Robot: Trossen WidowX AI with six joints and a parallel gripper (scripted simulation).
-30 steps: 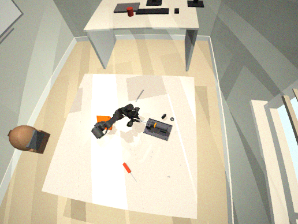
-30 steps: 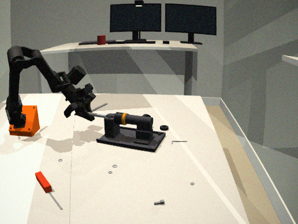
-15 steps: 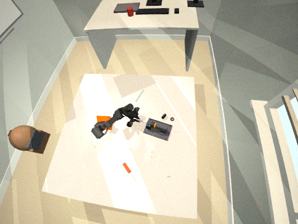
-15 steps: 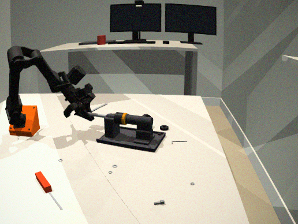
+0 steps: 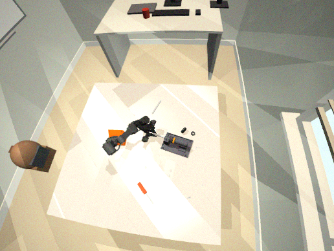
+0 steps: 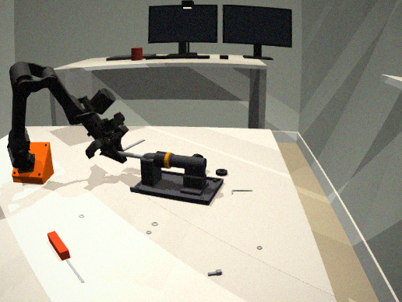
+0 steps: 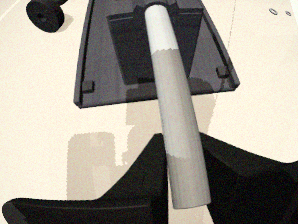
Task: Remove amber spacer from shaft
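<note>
The light grey shaft (image 5: 158, 135) (image 6: 134, 155) (image 7: 176, 95) runs into the near end block (image 6: 150, 172) of the dark fixture, with a long bare length outside. My gripper (image 5: 155, 134) (image 6: 123, 154) (image 7: 173, 139) is shut on the shaft close to its outer end, which sticks out between the fingers in the wrist view. The amber spacer (image 5: 173, 140) (image 6: 167, 159) sits up on the shaft line, between a dark collar (image 6: 160, 158) and the long dark cylinder (image 6: 183, 162). The far block (image 6: 194, 175) stands under that cylinder. The shaft's inner end is hidden.
The fixture stands on a dark tray base (image 5: 176, 152) (image 6: 171, 192). A black ring (image 5: 193, 133) (image 6: 221, 172) and a black spool (image 5: 184, 130) (image 7: 45, 16) lie behind it. A thin rod (image 5: 156, 107) (image 6: 135, 145) lies behind the gripper. An orange screwdriver (image 5: 142, 187) (image 6: 58, 245) lies in front.
</note>
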